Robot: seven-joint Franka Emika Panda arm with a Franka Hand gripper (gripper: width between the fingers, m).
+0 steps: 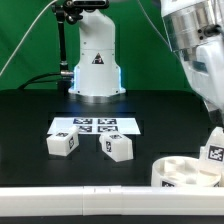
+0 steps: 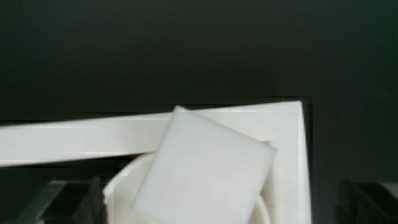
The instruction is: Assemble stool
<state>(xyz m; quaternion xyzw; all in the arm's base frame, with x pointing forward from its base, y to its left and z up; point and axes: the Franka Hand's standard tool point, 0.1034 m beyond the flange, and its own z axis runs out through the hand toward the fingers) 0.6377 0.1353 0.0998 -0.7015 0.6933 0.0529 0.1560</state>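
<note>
The stool's round white seat [image 1: 185, 172] lies at the exterior view's lower right. A white tagged leg [image 1: 213, 152] stands upright at its right rim. My gripper [image 1: 214, 128] hangs right above that leg. In the wrist view the same leg [image 2: 205, 160] fills the middle, and my gripper [image 2: 214, 205] is open, its dark fingers [image 2: 71, 200] standing off on either side with a gap to the leg. Two more tagged legs [image 1: 64, 142] [image 1: 116, 148] lie loose on the black table, left of the seat.
The marker board [image 1: 95, 125] lies behind the two loose legs. The arm's white base [image 1: 97, 60] stands at the back. A long white bar [image 1: 80, 205] runs along the front edge. White bars [image 2: 89, 135] meet in a corner in front of the leg.
</note>
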